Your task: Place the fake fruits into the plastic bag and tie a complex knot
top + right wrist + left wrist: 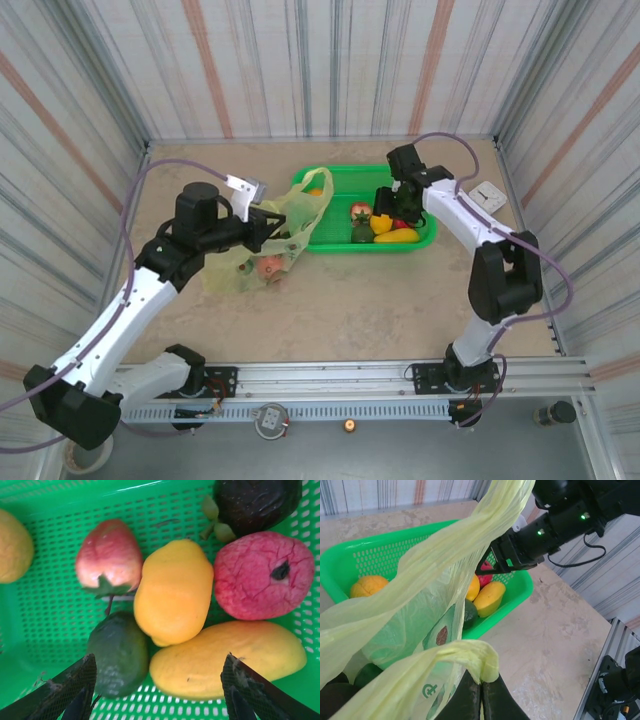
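Note:
The yellow-green plastic bag stands left of the green basket, a pink fruit showing through its side. My left gripper is shut on one bunched handle, holding the bag's mouth up; dark green fruits lie inside. My right gripper hangs open just above the basket's fruits, its fingers either side of a yellow mango and a dark green avocado. Around them lie a yellow lemon-like fruit, a red one, a pink one and a dark brown one.
An orange fruit sits alone at the basket's far left end. A small white square object lies on the table right of the basket. Striped walls close in the table on three sides; a metal rail runs along the near edge.

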### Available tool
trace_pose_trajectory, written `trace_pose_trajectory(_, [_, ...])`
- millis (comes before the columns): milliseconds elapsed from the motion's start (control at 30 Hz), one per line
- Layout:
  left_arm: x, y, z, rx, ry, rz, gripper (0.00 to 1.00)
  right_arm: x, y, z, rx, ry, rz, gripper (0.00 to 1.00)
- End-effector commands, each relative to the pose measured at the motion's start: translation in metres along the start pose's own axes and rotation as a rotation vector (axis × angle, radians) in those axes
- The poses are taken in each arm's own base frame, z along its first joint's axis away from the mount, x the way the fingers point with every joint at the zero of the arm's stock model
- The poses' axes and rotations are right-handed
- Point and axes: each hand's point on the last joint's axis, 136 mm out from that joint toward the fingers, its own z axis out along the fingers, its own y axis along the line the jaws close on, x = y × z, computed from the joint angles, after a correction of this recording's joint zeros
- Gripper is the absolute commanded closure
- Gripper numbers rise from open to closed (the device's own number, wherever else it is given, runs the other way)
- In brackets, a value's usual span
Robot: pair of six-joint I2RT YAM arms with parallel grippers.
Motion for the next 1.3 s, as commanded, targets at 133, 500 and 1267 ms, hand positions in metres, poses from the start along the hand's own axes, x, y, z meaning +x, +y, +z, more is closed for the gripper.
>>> trace_pose_trajectory(133, [-0.010,-0.007,-0.012,0.021,-0.063,0.034,1.00,-0.008,-0.014,0.029,0.159,0.040,0.126,0.31])
trace_pose_trajectory(500, [-0.008,-0.007,-0.008,0.030,-0.058,0.016,1.00,-0.005,-0.011,0.076,0.180,0.082,0.126,0.34])
trace_pose_trajectory(1267, [-0.009,0.000,-0.008,0.023,-0.064,0.001,1.00,-0.036,0.023,-0.061,-0.160,-0.217,0.068,0.44])
